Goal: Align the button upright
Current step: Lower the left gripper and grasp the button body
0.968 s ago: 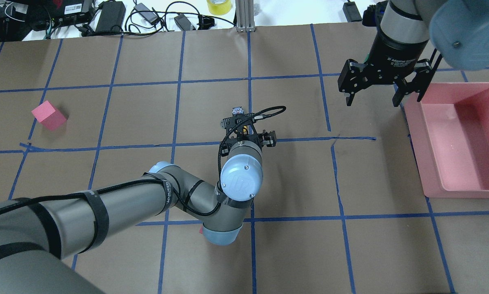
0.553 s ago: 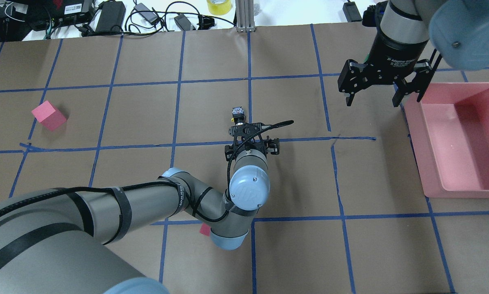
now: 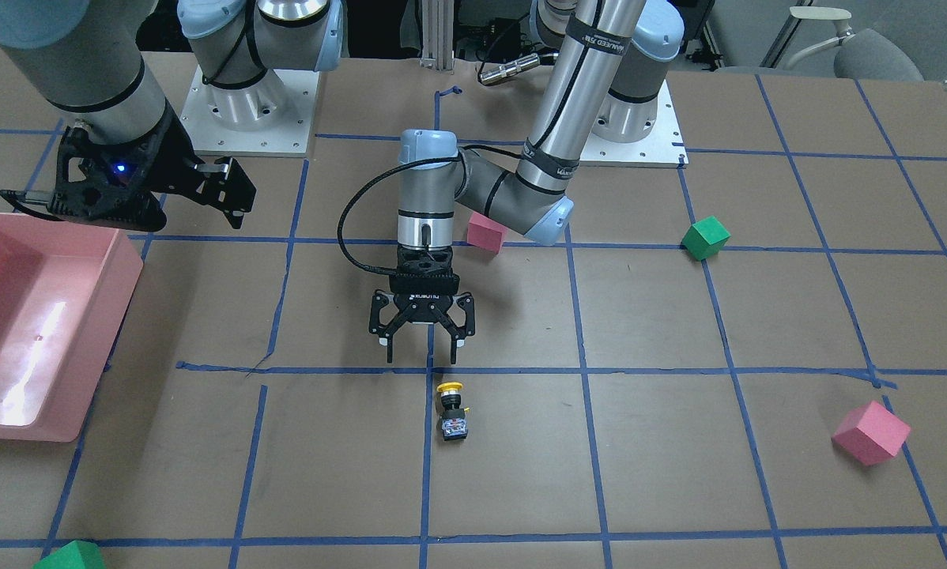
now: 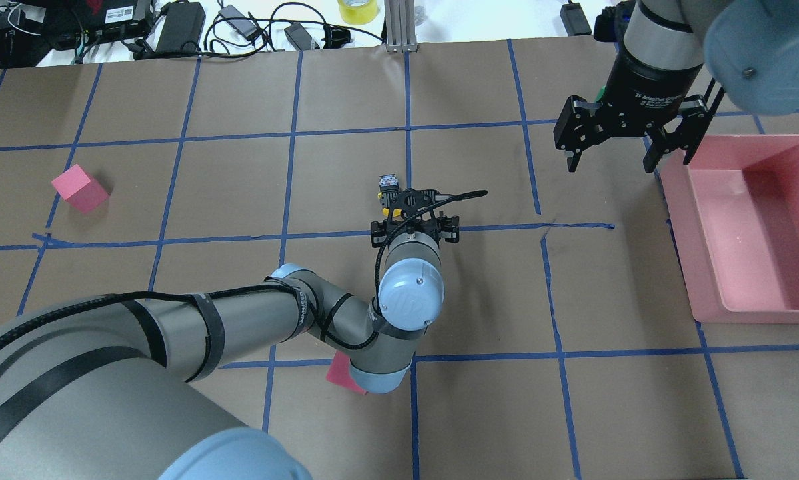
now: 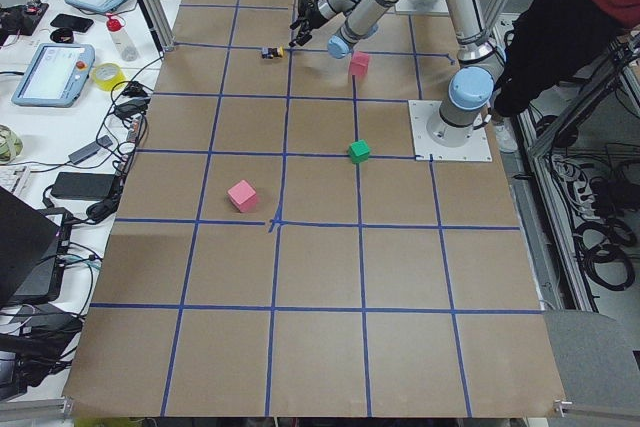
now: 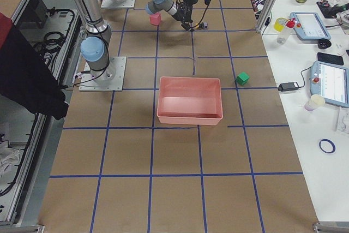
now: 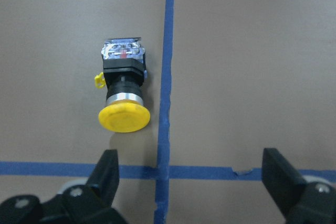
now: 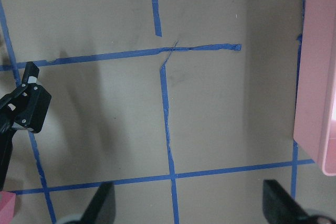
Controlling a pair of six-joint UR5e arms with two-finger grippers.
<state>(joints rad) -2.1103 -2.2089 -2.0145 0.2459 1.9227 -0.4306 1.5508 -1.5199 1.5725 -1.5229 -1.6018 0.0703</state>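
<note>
The button (image 3: 450, 411) lies on its side on the brown paper, its yellow cap toward the robot and its greyish base away from it. It also shows in the overhead view (image 4: 388, 185) and in the left wrist view (image 7: 123, 93). My left gripper (image 3: 420, 352) is open and empty. It hangs just on the robot's side of the button, fingers pointing down, apart from it; the left wrist view shows both fingertips (image 7: 107, 166) below the cap. My right gripper (image 4: 611, 163) is open and empty, held high beside the pink bin (image 4: 706, 267).
A pink cube (image 3: 485, 231) sits under my left elbow. Another pink cube (image 4: 79, 189) sits at the table's left. A green cube (image 3: 705, 237) lies near the left base, and another (image 3: 70, 555) lies at the far edge. Cables and chargers (image 4: 239, 27) line the table's far side.
My left gripper has come down a little and turned about its axis. The button has stayed where it was. The right arm has barely moved.
</note>
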